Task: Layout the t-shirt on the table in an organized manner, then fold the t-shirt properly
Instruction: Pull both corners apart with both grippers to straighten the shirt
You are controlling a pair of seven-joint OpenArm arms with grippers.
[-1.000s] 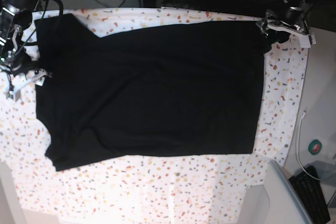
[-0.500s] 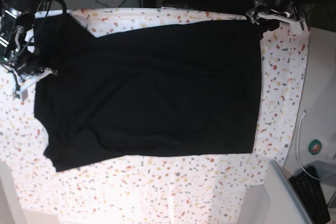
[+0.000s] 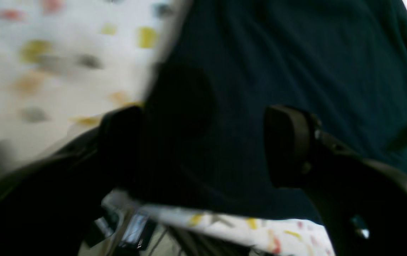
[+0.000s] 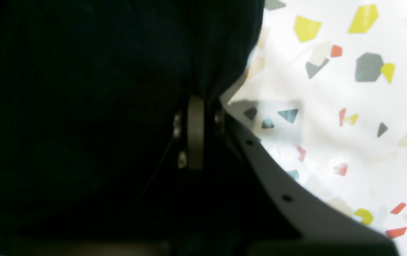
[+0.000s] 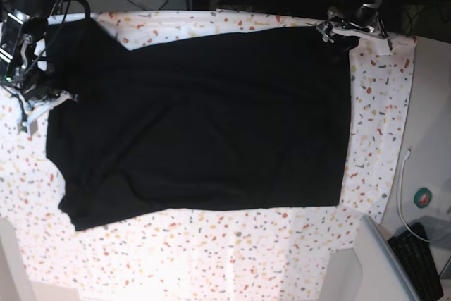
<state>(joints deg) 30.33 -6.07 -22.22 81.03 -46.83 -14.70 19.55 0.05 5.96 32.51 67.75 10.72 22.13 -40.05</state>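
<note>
Left wrist view: the left gripper (image 3: 203,142) stands wide open, one dark pad (image 3: 287,144) to its right and the other finger (image 3: 118,142) to its left. The shirt (image 3: 296,64) lies under and ahead of it, filling the gap between the fingers; nothing is pinched. The speckled surface (image 3: 47,71) shows to the gripper's left and just behind it, where the shirt's edge ends. The picture is blurred.

Right wrist view: the right gripper (image 4: 196,131) is closed tight, with a fold of the shirt (image 4: 82,89) bunched at its tips and gripped there. The cloth spreads to the gripper's left and ahead; the surface (image 4: 349,124) lies bare to its right.

Base view: the shirt (image 5: 204,118) lies spread flat on the surface (image 5: 211,252). The right gripper (image 5: 44,96) sits at the shirt's edge on the picture's left, the cloth stretching away from it. The left gripper (image 5: 344,33) is over the shirt's corner at the picture's upper right. A keyboard (image 5: 423,262) lies well apart from both, off the surface's corner.
</note>
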